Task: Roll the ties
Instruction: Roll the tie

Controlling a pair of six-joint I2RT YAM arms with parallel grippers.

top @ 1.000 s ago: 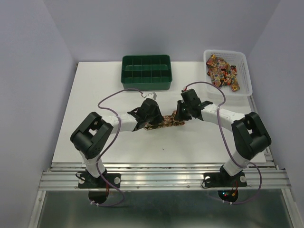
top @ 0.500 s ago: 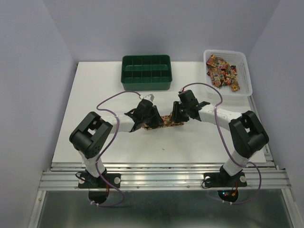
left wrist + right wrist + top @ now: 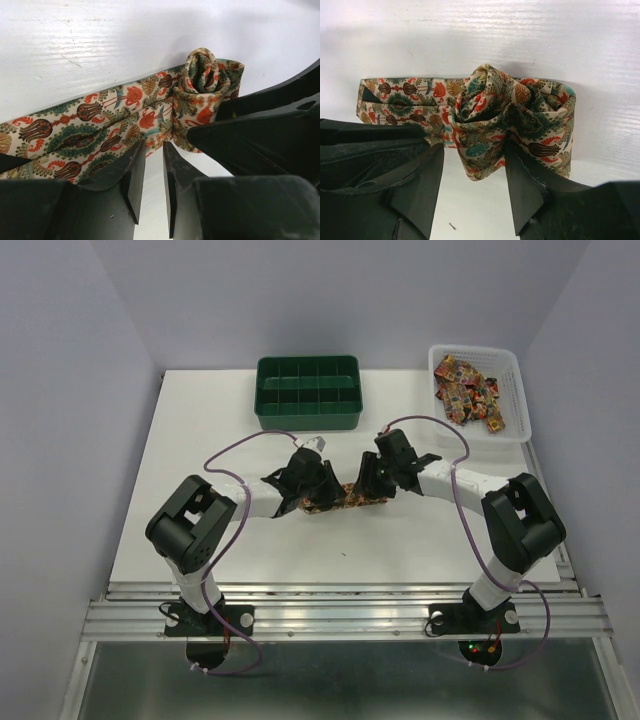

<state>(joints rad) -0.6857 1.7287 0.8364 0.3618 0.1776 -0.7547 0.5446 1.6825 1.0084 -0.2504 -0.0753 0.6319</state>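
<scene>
Right gripper [image 3: 474, 147] crept leftward, opening around the rolled end of the red-green paisley fabric necktie [image 3: 90, 130]; left gripper [image 3: 154, 146] near-shut, grip unclear.

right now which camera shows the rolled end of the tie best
Right wrist: the rolled end fills mid-frame, its coils facing the camera, between the right gripper's fingers. Left wrist shows it smaller, at the end of the tie's flat length. Top external shows only a sliver of patterned fabric, roll unreadable.
</scene>
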